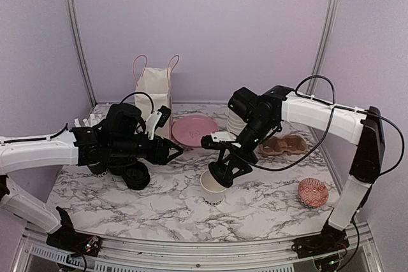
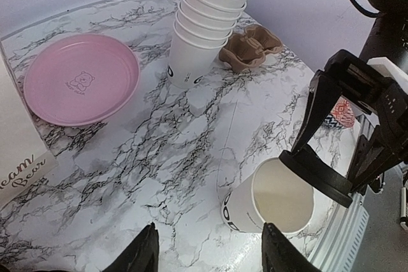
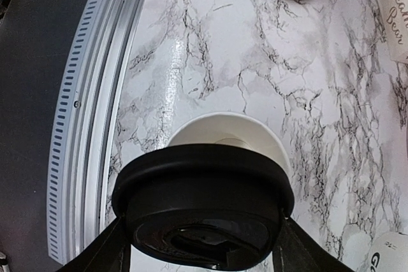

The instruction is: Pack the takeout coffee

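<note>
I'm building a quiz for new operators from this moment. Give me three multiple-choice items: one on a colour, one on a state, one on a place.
1. The plate is: A. pink B. blue C. green
2. The left gripper is: A. fully shut B. open, nothing between its fingers C. out of view
3. The right gripper holds its black lid: A. on the plate B. against the left gripper C. over the open cup
Answers: 1 A, plainly pink; 2 B, fingers apart, gap empty; 3 C, the lid part-covers the cup's mouth.
</note>
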You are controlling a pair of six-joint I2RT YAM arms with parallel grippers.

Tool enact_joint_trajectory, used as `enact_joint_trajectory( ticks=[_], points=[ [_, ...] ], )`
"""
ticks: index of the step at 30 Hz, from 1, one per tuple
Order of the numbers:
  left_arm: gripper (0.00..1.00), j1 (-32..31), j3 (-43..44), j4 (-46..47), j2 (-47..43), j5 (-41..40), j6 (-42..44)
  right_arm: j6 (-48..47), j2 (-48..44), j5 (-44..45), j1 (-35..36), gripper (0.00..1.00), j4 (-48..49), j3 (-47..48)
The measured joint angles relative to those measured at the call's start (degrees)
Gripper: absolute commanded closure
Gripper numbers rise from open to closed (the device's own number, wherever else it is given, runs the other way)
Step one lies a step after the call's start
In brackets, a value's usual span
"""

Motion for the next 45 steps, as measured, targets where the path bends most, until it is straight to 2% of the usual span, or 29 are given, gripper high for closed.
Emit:
enact_joint_trajectory(
  ticks=[15, 23, 45],
  points=[
    [0.45, 0.00, 0.00, -0.02, 0.00, 0.02, 0.48, 0.24, 1.20, 0.55, 0.44, 0.37, -0.46, 1.70],
    [0.45, 0.00, 0.00, -0.11, 0.00, 0.00, 0.70, 0.85, 1.53, 2.21, 0.68, 0.38, -2.75, 6.86],
    [0.44, 0.00, -0.26, -0.17, -0.61, 0.02, 1.33, 2.58, 4.98, 7.96, 2.82, 0.38, -3.80, 6.97]
  ],
)
